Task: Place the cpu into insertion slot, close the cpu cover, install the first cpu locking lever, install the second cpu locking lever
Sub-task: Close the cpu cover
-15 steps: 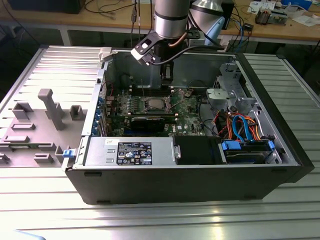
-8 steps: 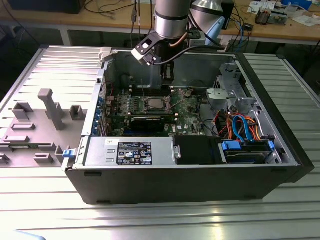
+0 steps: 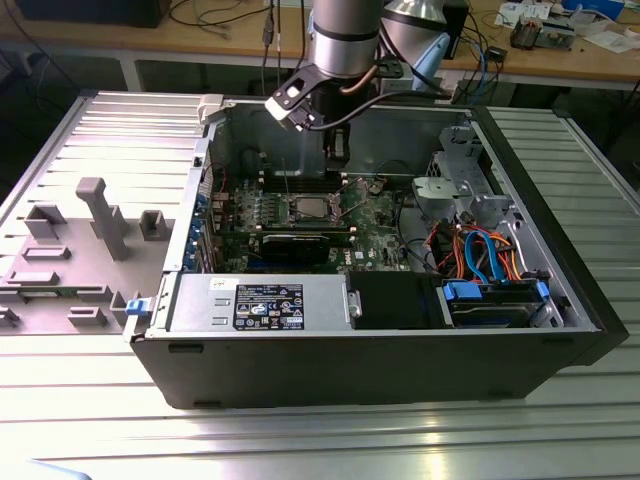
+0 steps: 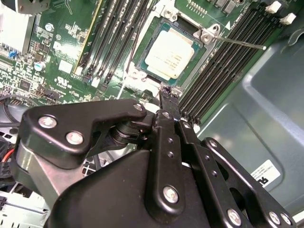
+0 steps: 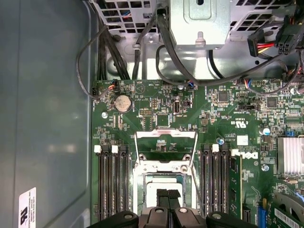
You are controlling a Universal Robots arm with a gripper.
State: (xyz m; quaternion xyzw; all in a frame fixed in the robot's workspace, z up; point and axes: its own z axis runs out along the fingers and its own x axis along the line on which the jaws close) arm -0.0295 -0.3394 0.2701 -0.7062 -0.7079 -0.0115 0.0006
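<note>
The cpu (image 4: 170, 54) lies flat in the insertion slot (image 4: 142, 75) on the green motherboard, silver top up; the exterior view shows the cpu (image 3: 305, 208) at the middle of the open computer case. The cpu cover (image 5: 166, 134) stands flipped open beyond the slot, with the board visible through its window. A thin locking lever (image 4: 240, 42) sticks out free beside the socket, and the lever (image 5: 199, 190) runs along the slot's side. My gripper (image 5: 167, 193) hangs just above the cpu (image 5: 164, 183), fingers pressed together and holding nothing. Its tip, the gripper (image 4: 165, 90), sits at the slot's edge.
Black memory slots (image 5: 111, 180) flank the socket on both sides. A long black expansion card (image 3: 300, 243) lies in front of the socket. The power supply (image 3: 260, 303), a drive cage (image 3: 470, 185) and cable bundles (image 3: 480, 255) fill the case. A grey fixture tray (image 3: 90, 230) lies at the exterior view's left.
</note>
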